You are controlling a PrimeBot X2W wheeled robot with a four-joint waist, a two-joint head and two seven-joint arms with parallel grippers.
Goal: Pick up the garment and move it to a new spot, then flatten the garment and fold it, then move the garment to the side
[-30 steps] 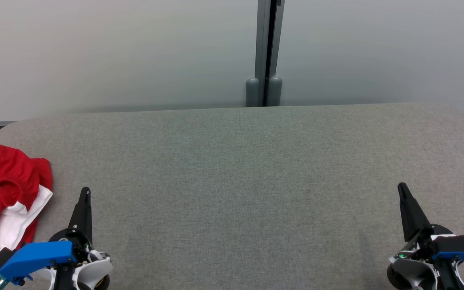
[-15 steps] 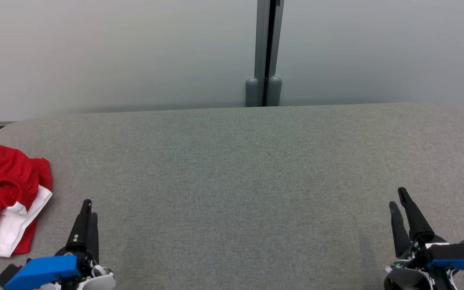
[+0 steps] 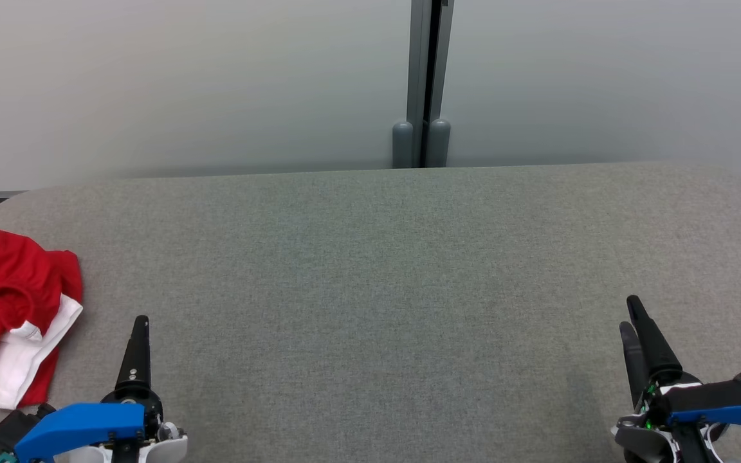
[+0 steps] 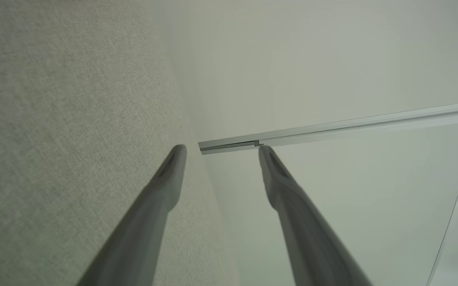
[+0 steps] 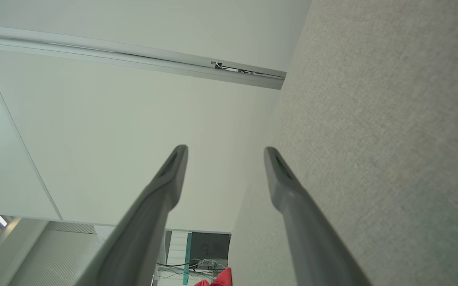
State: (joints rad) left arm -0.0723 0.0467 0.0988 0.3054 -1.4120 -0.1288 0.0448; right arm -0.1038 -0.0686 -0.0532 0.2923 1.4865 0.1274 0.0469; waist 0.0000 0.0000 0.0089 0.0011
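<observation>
Garment (image 3: 10, 308), red and white, lay crumpled at the table's (image 3: 370, 257) left edge. Left gripper (image 4: 221, 149), just right of it and apart, had fingers spread wide, holding nothing. Right gripper (image 5: 225, 149), far right, gaped likewise, empty.

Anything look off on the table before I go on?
Only the garment: it lies bunched in a heap at the left end of the table, red and white layers crumpled over each other, not flat or folded. Both the left tool and right tool are open and empty, apart from it.
</observation>
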